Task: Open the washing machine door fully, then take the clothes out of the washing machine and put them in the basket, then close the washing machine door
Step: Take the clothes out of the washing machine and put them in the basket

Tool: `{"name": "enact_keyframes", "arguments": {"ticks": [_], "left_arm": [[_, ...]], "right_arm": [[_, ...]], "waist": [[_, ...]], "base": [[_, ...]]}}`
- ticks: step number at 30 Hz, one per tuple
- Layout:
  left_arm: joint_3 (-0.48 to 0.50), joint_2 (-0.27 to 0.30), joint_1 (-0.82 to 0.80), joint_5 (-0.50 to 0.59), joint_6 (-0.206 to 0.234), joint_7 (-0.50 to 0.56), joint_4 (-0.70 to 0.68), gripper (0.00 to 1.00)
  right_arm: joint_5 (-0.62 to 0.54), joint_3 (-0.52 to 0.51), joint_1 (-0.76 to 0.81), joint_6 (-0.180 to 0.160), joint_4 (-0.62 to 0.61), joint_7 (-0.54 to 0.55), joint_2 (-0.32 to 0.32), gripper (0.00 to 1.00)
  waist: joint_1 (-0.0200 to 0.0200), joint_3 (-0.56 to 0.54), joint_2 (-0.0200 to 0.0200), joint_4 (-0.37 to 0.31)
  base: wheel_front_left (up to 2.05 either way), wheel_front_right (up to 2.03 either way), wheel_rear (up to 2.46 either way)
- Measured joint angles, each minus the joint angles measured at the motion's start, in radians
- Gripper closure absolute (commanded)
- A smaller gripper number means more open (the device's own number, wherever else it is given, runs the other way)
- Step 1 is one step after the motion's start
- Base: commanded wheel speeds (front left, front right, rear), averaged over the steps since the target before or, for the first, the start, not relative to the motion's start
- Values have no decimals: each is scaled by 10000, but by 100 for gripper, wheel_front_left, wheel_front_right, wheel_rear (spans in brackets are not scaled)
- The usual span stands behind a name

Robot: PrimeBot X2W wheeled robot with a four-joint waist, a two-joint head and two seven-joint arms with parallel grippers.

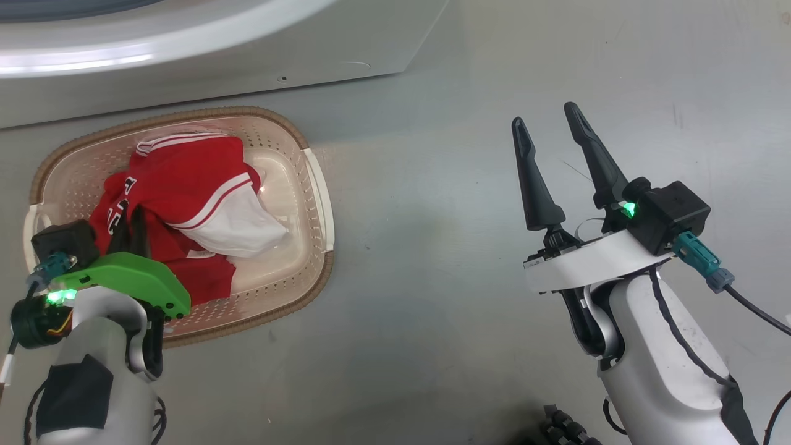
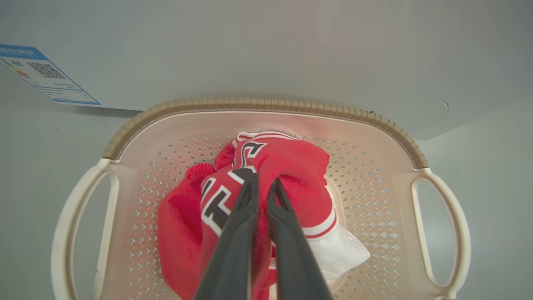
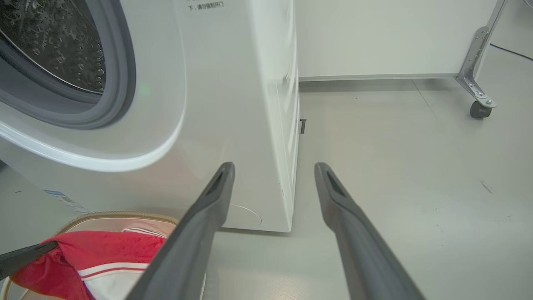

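The right wrist view gives the perforated steel drum [image 3: 50, 37] and grey gasket [image 3: 120, 83] of the washing machine [image 3: 241, 104], and also a metal leg on a caster [image 3: 479, 108] near the pale wall [image 3: 374, 37]. The left wrist view gives a blue label [image 2: 41, 73] on the machine's front, behind the basket [image 2: 266, 103].

The floor [image 1: 432, 278] is smooth and grey.

The clothes [image 1: 185, 179], a red jersey with white trim and dark lettering, lie crumpled in the basket, just before the machine.

The left gripper [image 2: 262, 185] has its 2 fingers pressed nearly together, pinching a red fold. The right gripper [image 1: 545, 116] has its 2 fingers spread wide above the floor.
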Motion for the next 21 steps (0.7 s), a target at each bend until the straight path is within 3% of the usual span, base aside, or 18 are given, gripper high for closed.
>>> {"name": "enact_keyframes", "arguments": {"ticks": [8, 10, 11, 12, 21], "left_arm": [[4, 25, -595, -58, -199, -188, 959, 100], [-17, 10, -638, -61, -270, -259, 1189, 52], [-19, 0, -649, -61, -278, -295, 1302, 10], [-17, -2, -652, -61, -299, -359, 1404, 0], [59, -27, -654, -96, -454, -1030, 1919, 0]], "right_arm": [[29, 35, -161, 0, 109, 0, 0, 0], [33, 12, -197, 0, 140, 0, -4, 0], [42, 12, -214, 0, 153, 0, -4, 0], [42, 12, -228, 0, 171, 0, -2, 0], [102, -33, -231, 33, 481, 0, -4, 0]], "waist": [[0, 26, 0, 10], [0, -40, 0, 31], [0, -79, 0, 43], [0, -120, 0, 56], [0, -644, 0, 154]], "base": [[0, 0, 0], [0, 0, 0], [0, 0, 0], [0, 0, 0], [0, 0, 0]]}}
